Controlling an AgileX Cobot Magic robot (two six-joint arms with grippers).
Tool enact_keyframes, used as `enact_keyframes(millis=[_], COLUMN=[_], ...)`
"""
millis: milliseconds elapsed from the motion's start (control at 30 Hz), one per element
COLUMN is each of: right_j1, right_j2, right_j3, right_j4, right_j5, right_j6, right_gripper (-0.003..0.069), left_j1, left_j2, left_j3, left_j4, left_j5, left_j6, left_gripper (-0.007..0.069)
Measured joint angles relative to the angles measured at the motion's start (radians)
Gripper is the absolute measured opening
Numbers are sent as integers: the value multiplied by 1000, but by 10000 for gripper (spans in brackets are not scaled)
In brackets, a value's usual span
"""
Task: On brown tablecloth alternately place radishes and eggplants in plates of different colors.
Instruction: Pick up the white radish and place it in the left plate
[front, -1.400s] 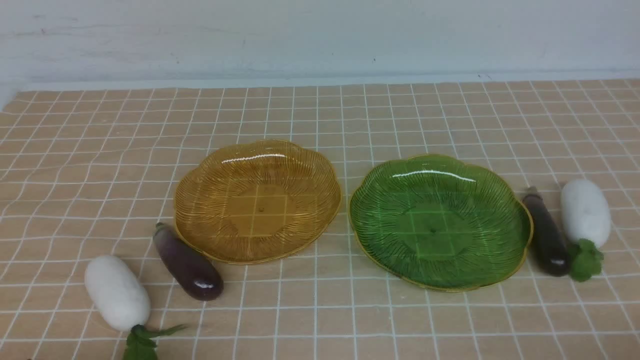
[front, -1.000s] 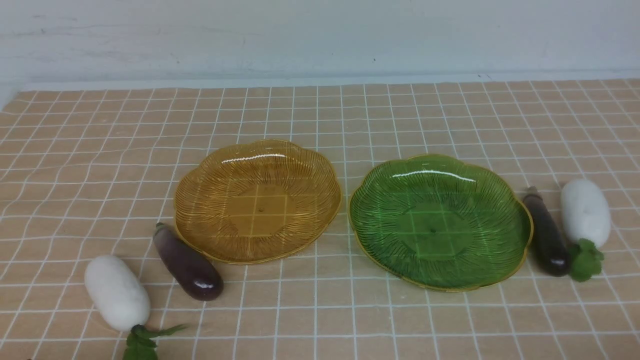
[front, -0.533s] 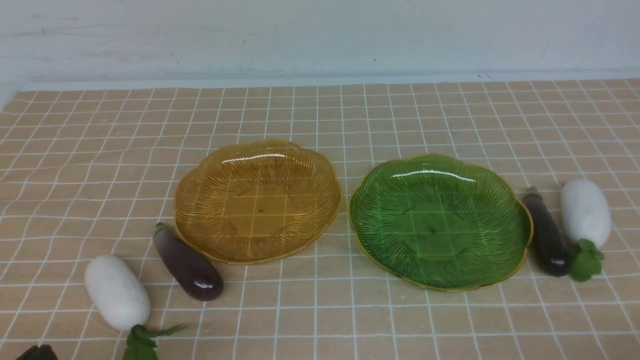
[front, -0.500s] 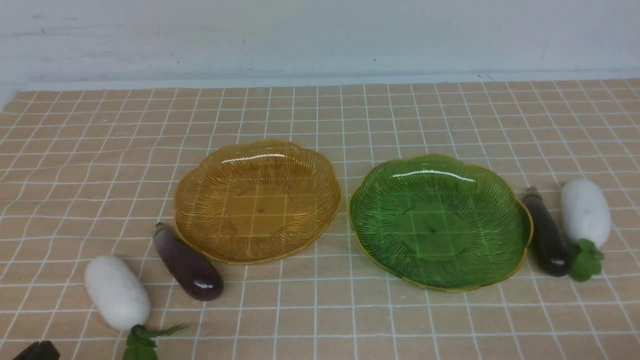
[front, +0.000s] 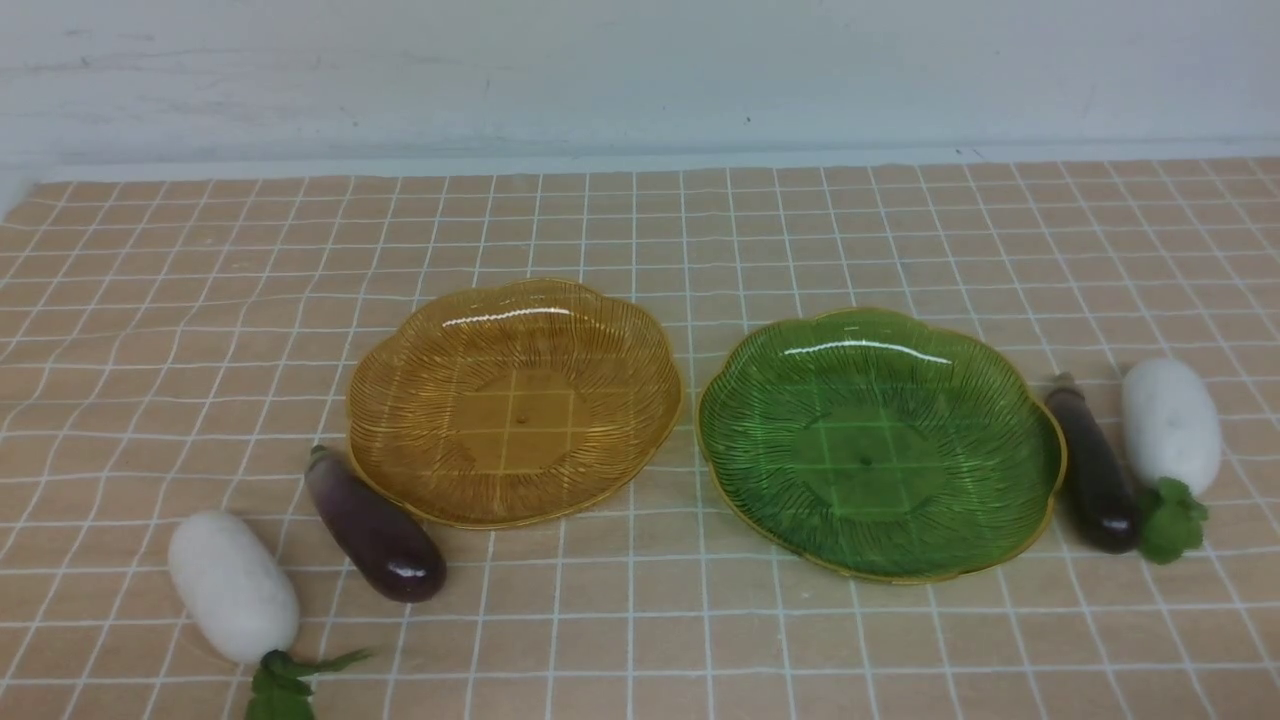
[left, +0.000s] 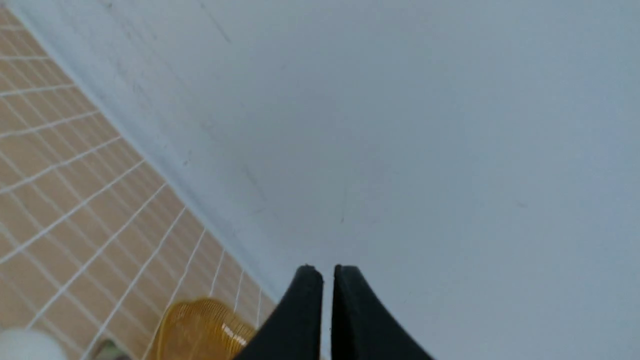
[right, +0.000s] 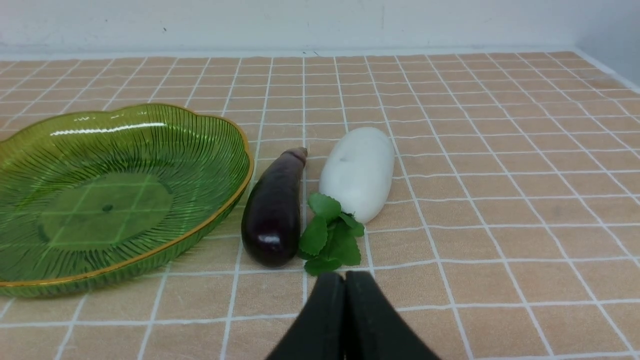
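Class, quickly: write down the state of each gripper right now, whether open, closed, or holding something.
Left gripper: closed, holding nothing.
Right gripper: closed, holding nothing.

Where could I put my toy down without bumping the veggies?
The brown tablecloth is bare behind the amber plate and green plate, up to the wall, and in front of the green one. Crowded: left eggplant with left radish; right eggplant with right radish.

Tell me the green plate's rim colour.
Gold; the rim of the green plate shows best in the right wrist view.
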Motion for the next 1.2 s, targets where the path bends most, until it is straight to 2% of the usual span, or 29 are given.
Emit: enact_keyframes(millis=[200,267,300,333,400,433,467,600,633,733,933,967,1033,1200], right_j1=[0,0,0,0,0,0,0,0,0,2,26,30,30,30], right_j2=[0,0,0,0,0,0,0,0,0,0,66,155,240,561], right_j3=[3,3,3,3,3,3,3,3,3,-5,-269,-396,-536,-914], right_j4=[221,400,413,524,621,625,643,660,661,659,544,506,469,382], right_j5=[-146,-227,-243,-275,-296,-298,-302,-320,-328,-308,-28,106,217,644], right_j6=[93,158,173,209,231,232,233,237,237,231,100,38,-14,-161], right_gripper=[-15,-15,-15,-15,-15,-15,-15,-15,-15,-15,-15,-15,-15,-15], left_j1=[0,0,0,0,0,0,0,0,0,0,0,1,15,105], left_j2=[12,77,93,170,279,306,437,717,797,945,1204,1255,1332,1418], left_j3=[-195,-325,-347,-433,-524,-533,-617,-719,-740,-788,-897,-922,-962,-1023], left_j4=[94,154,162,201,254,268,348,519,580,654,670,670,661,566], left_j5=[114,247,261,396,552,570,746,986,1024,1065,1100,1110,1120,1112], left_j6=[94,165,174,202,216,216,202,127,103,70,55,60,64,101], left_gripper=[1,-3,-3,-3,-3,-3,-3,-3,-3,-3,-3,-3,-3,-2])
